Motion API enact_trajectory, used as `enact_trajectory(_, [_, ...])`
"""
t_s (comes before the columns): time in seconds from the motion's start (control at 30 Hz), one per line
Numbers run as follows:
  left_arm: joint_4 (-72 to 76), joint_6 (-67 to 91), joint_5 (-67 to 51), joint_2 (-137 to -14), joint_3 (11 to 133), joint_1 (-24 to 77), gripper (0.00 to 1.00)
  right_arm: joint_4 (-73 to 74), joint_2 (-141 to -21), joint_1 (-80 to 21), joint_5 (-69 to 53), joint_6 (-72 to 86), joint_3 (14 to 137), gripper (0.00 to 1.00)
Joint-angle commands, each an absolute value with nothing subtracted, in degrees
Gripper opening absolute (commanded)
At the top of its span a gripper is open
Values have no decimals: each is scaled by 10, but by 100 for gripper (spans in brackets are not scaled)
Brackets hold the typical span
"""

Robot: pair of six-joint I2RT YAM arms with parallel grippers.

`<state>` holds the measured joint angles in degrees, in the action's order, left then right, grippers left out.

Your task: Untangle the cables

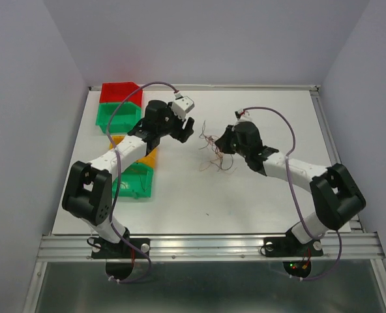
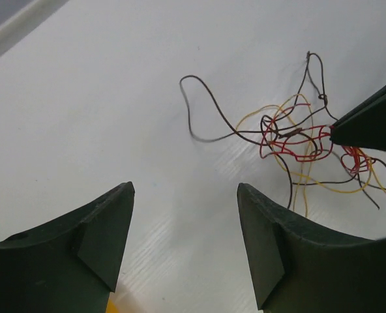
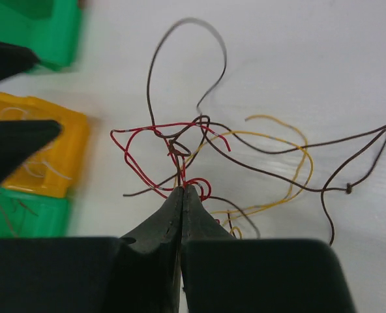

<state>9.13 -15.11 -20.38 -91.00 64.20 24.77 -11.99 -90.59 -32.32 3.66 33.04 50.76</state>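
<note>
The cables (image 1: 212, 151) are a small tangle of hair-thin red, yellow and dark brown wires held up over the white table, between the two arms. My right gripper (image 3: 182, 189) is shut on wires of the tangle (image 3: 180, 153), its tips pinching red and brown strands. In the left wrist view the tangle (image 2: 297, 137) lies ahead and to the right, with the right gripper's tip (image 2: 369, 124) at it. My left gripper (image 2: 185, 189) is open and empty, short of the tangle, over bare table. In the top view the left gripper (image 1: 185, 127) sits left of the cables.
Bins stand at the left of the table (image 1: 258, 189): red (image 1: 120, 92), green (image 1: 118, 116), an orange one (image 1: 147, 160) holding pale strands (image 3: 40, 166), and another green one (image 1: 135, 184). The table's raised rim runs along the back and right.
</note>
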Motion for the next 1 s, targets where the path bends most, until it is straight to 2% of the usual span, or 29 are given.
enact_trajectory(0.0, [167, -129, -271, -884, 640, 255, 75, -145, -808, -326, 29, 316, 497, 1])
enact_trajectory(0.47, [220, -150, -393, -856, 591, 257, 76, -147, -749, -325, 21, 310, 482, 0])
enact_trajectory(0.97, [240, -159, -391, -861, 583, 266, 75, -185, -730, -326, -28, 321, 462, 1])
